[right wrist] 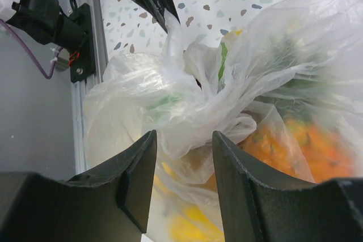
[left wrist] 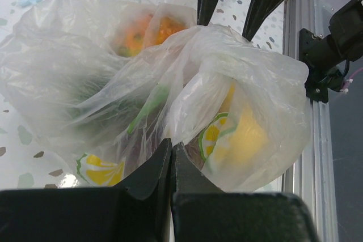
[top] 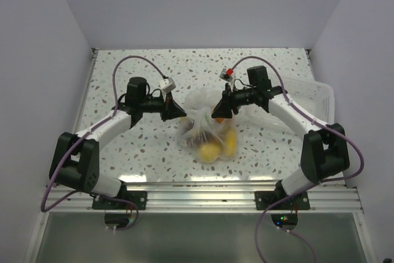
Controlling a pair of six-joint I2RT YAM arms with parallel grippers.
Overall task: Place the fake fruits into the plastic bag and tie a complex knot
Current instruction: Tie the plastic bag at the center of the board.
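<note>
Plastic bag [top: 196, 129] thin, slippery, weighted by fake fruits [top: 212, 149]. Left gripper [left wrist: 171, 147] clamped on film. Right gripper [right wrist: 182, 140] half-parted, seemingly empty. Grip at knot [right wrist: 211, 105].

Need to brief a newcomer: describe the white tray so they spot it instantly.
On the speckled table, look to the right edge, beyond the right arm. The tray lies there: rigid, white, slotted, unlike the soft clear bag of fruits mid-table.

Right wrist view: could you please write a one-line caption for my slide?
The open right gripper faces the knot of the plastic bag, which holds the fake fruits.
</note>
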